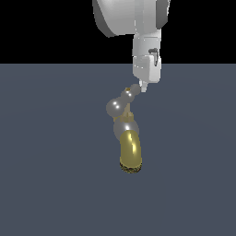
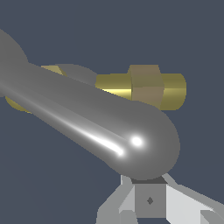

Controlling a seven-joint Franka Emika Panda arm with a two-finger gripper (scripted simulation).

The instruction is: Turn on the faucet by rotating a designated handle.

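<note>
The end effector [image 1: 143, 87] touches the far bulb of the handle [image 1: 120, 102], above the faucet [image 1: 127, 140]; whether its fingers [image 2: 148, 199] are apart or together I cannot tell, since the handle's bulb covers them in the wrist view. The arm is cut off at the frame's top. The spout [image 1: 130, 152] points toward the camera over a plain dark grey-blue floor [image 1: 46, 161], below a black background.

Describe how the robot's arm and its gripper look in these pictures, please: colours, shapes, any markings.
The arm is glossy white with large rounded links and grey shading underneath. Below it sits a white, boxy hand section with a small dark detail on its side. The gripper ends in pale, tapered fingers. In the wrist view its parts are angular, light grey and white, with a small dark diamond mark. No cables show.
</note>
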